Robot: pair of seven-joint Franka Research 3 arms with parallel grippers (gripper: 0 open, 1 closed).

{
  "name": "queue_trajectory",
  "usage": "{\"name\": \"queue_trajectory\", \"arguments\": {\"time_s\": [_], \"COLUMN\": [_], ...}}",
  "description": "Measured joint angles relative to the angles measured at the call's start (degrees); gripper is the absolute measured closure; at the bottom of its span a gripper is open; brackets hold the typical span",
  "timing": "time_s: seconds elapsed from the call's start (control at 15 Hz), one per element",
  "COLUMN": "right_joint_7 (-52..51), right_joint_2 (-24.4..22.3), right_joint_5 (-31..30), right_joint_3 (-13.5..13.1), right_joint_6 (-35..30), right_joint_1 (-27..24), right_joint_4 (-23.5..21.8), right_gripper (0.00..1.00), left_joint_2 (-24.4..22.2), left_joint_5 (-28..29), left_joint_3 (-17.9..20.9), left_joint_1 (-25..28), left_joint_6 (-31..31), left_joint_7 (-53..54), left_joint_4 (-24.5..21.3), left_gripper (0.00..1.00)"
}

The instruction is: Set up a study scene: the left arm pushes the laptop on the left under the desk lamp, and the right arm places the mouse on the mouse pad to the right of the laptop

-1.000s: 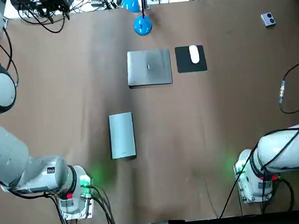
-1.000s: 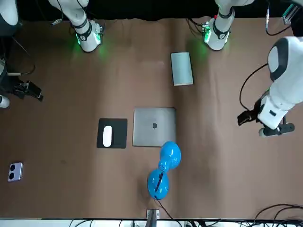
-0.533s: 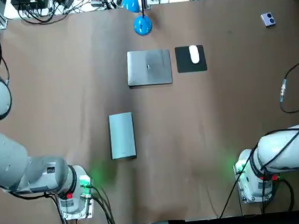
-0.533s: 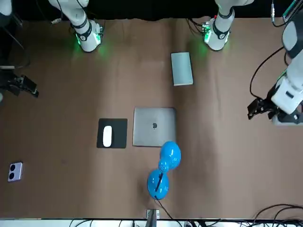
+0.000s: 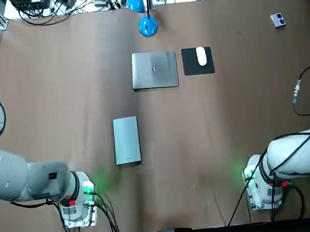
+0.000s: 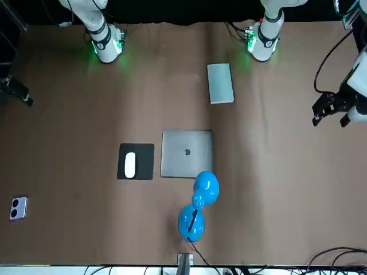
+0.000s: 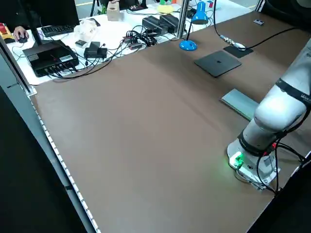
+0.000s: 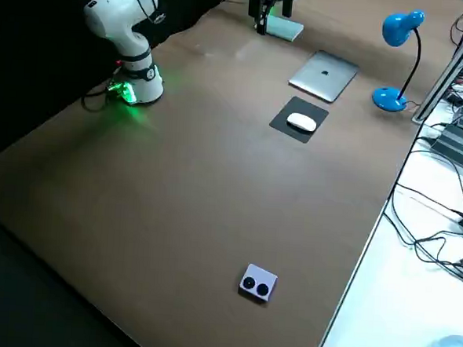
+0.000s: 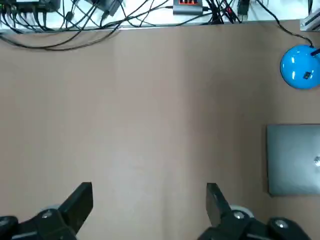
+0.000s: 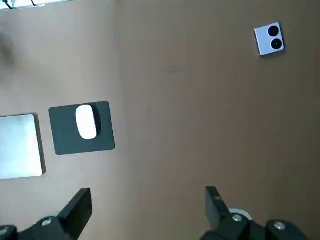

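The closed silver laptop [image 5: 154, 69] lies at the far middle of the table, just in front of the blue desk lamp [image 5: 148, 26]. To its right lies the black mouse pad [image 5: 191, 66] with the white mouse [image 5: 201, 56] resting on it. My left gripper [image 9: 148, 202] hangs open and empty high over the table's left side, also seen on the right in the view from across. My right gripper [image 10: 147, 202] is open and empty too, above the right side, with the mouse [image 10: 86, 121] and pad below and ahead of it.
A grey flat slab [image 5: 126, 140] lies nearer the robot, left of centre. A small pale device with two dark circles [image 5: 278, 20] sits at the far right corner. Cables and equipment crowd the bench beyond the far edge [image 5: 53, 8].
Both arms have drawn outward, away from the table's middle: the left gripper toward the left edge and nearer the bases, the right gripper toward the right edge. Laptop, mouse and pad have not moved.
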Motion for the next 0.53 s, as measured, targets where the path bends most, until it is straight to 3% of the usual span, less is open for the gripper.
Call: {"name": "queue_trajectory", "arguments": {"time_s": [0.27, 0.53], "right_joint_7": [-0.04, -0.11], "right_joint_2": [0.01, 0.01], "right_joint_5": [0.00, 0.00], "right_joint_3": [0.01, 0.01], "right_joint_6": [-0.07, -0.12], "right_joint_1": [0.00, 0.00], "right_joint_4": [0.04, 0.04], "right_gripper": [0.00, 0.00], "left_joint_2": [-3.37, -4.15], "left_joint_5": [0.00, 0.00], "left_joint_3": [0.02, 0.01], "left_joint_1": [-0.01, -0.02], "left_joint_6": [-11.46, -14.19], "left_joint_7": [-0.23, -0.62], "left_joint_4": [-0.67, -1.59], "left_gripper": [0.00, 0.00]}}
